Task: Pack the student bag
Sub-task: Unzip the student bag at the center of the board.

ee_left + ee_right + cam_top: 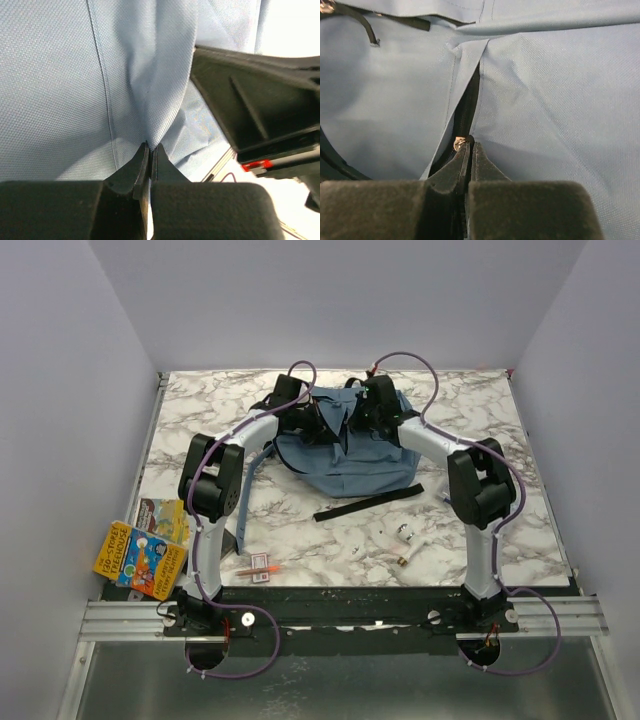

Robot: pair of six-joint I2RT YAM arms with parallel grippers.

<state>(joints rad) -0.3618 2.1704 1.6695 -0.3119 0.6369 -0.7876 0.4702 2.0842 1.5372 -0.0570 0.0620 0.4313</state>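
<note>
Right wrist view: right pincer [469,146] is pinching the zip pull [460,143], the zip [468,102] of the student bag [560,100] running straight ahead of its tips; left pincer [150,151] is pinching bag fabric.

My top camera looks down from behind on the whole table [200,410]; both wrist cameras sit very near the bag [350,465], shared by all.
</note>
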